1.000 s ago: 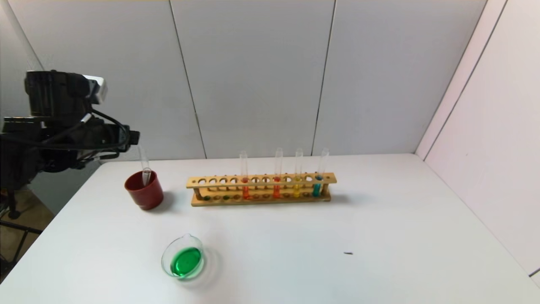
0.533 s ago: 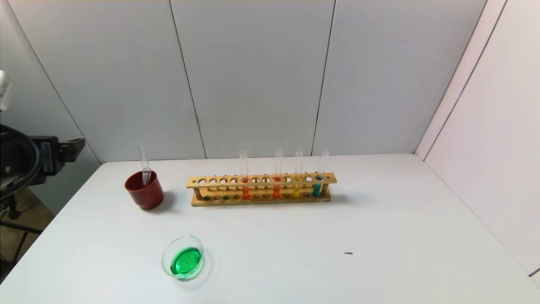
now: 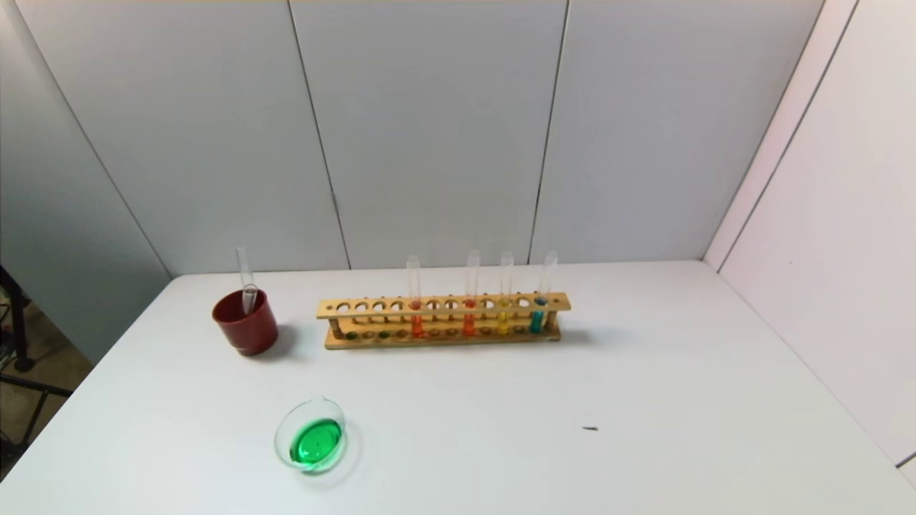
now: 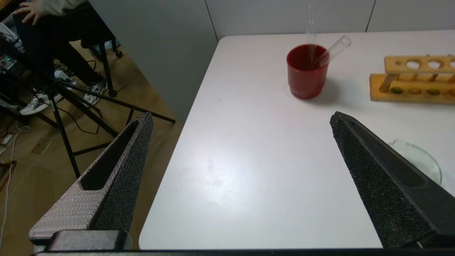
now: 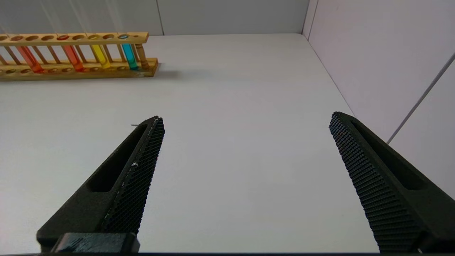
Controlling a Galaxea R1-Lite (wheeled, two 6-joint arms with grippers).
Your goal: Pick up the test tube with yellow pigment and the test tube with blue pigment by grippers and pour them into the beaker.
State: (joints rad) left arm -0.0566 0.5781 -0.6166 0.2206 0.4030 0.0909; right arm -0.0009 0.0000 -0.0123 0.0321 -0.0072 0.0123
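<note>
The beaker [image 3: 310,443] stands at the front left of the table and holds green liquid; its rim shows in the left wrist view [image 4: 419,158]. A test tube with yellow pigment [image 3: 504,304] and a test tube with blue pigment [image 3: 541,304] stand in the wooden rack [image 3: 444,320]; both show in the right wrist view, yellow [image 5: 100,55] and blue [image 5: 129,56]. My left gripper [image 4: 241,121] is open and empty over the table's left edge. My right gripper [image 5: 245,121] is open and empty over the right side of the table. Neither gripper shows in the head view.
A dark red cup [image 3: 245,323] left of the rack holds two empty glass tubes [image 3: 247,290]. Two tubes with orange-red liquid [image 3: 415,307] stand in the rack. A small dark speck [image 3: 590,429] lies on the table. A wall panel [image 3: 823,214] borders the table's right side.
My left arm has drawn back to the left and left the head view. The tube it was beside stays in the red cup.
</note>
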